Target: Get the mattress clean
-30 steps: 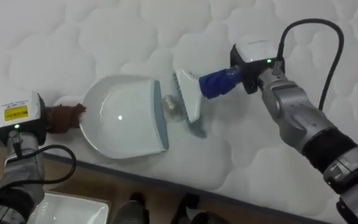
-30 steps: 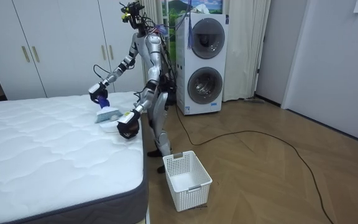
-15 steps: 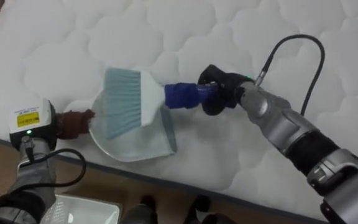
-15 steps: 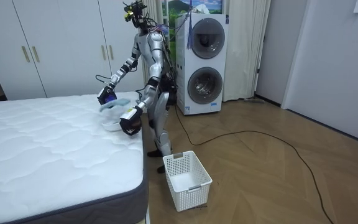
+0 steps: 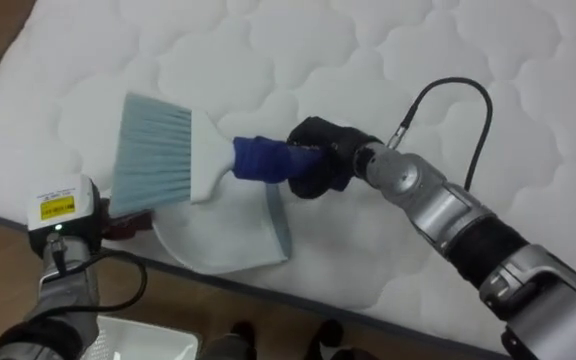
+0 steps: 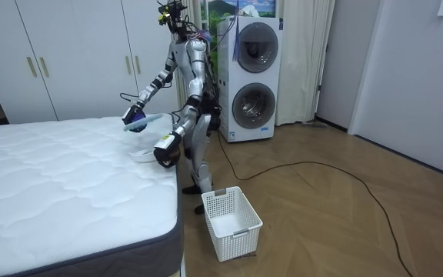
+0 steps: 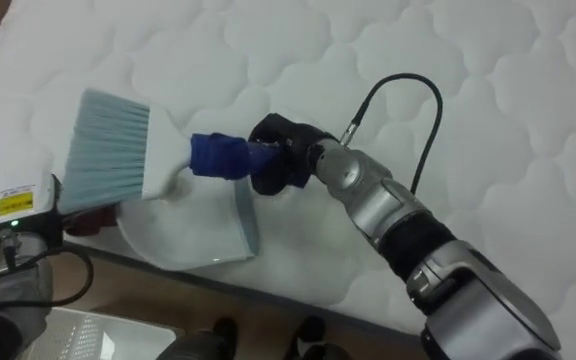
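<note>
A hand brush with pale blue bristles and a blue handle hangs tilted above a white dustpan. My right hand is shut on that handle; the same hand comes in from the right over the quilted mattress. The dustpan lies at the bed's near edge with its brown handle in my left hand, which is shut on it. The brush hides part of the pan. In the room view I stand at the bed's side with the brush raised.
A white basket stands on the wooden floor by my feet, and its rim shows below the mattress edge. Two stacked washing machines are behind me. White wardrobes line the far wall.
The brush swept left across the dustpan's lip, then rose and tilted above the pan. The small bit seen at the lip one second ago is out of sight. The eye views shifted.
</note>
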`<state>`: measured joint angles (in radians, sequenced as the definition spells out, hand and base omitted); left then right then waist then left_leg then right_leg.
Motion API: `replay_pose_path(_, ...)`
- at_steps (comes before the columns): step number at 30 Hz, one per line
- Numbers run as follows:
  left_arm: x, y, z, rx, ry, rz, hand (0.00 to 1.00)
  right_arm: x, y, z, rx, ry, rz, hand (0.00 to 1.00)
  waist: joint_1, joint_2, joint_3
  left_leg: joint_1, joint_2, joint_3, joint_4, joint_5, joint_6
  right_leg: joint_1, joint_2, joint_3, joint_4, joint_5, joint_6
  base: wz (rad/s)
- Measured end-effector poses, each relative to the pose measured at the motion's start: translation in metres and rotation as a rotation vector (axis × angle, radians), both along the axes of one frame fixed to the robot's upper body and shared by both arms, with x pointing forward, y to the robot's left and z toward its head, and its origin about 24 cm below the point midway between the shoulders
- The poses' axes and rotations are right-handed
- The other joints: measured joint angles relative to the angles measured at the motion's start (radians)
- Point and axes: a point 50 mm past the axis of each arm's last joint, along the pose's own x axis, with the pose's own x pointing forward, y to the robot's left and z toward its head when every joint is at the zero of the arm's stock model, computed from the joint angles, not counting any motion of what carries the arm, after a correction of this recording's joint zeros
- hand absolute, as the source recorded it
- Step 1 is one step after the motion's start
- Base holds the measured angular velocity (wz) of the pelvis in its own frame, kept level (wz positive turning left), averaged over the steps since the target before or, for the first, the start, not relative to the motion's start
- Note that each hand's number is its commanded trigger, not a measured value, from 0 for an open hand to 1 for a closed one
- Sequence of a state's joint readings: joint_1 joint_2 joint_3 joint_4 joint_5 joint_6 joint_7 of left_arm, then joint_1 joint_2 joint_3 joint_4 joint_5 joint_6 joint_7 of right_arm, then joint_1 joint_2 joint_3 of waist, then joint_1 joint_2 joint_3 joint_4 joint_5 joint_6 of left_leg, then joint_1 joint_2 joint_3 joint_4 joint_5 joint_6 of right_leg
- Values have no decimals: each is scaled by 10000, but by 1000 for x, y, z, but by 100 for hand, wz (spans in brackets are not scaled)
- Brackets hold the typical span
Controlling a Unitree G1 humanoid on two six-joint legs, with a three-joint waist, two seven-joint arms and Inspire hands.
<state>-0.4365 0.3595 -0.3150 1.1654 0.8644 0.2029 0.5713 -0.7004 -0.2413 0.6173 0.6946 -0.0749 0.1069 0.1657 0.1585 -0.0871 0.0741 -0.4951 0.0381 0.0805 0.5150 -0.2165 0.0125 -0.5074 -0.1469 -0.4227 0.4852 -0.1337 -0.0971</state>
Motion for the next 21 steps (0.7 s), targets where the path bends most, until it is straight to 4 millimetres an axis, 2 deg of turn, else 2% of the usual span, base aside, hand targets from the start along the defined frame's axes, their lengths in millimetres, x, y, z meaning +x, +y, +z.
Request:
replay_pose_path(7, -2, 3, 0, -34, -114, 124, 100, 0, -11, -1, 453, -58, -465, 100, -248, -24, -9, -3, -4, 7, 51, -10, 16, -5, -4, 9, -5, 4, 6, 0)
replay_pose_path(16, -2, 3, 2, -186, -803, -85, 100, 2, -50, 3, 2939, -393, -3014, 100, -728, -50, -26, 16, -3, 42, 31, -7, 23, 7, 1, 58, -23, 29, 32, 0)
replay_pose_path(17, -2, 2, 3, -218, -898, -186, 100, 2, -58, 3, 3319, -498, -3444, 53, -769, -82, -47, 44, -2, 62, 27, -6, 25, 27, 0, 63, -30, 36, 32, 0)
replay_pose_path(18, -2, 1, 2, -284, -998, -269, 100, 0, -66, 2, 3614, -601, -3881, 0, -914, -111, -59, 122, -2, 64, 23, -5, 27, 105, 0, 63, -40, 35, 33, 0)
replay_pose_path(21, -3, -2, 0, -544, -1064, -434, 100, -10, -86, -11, 3958, -543, -4935, 0, -1082, -160, -85, 541, 19, 98, -159, -13, 35, 508, 75, 148, -247, 5, 93, 1)
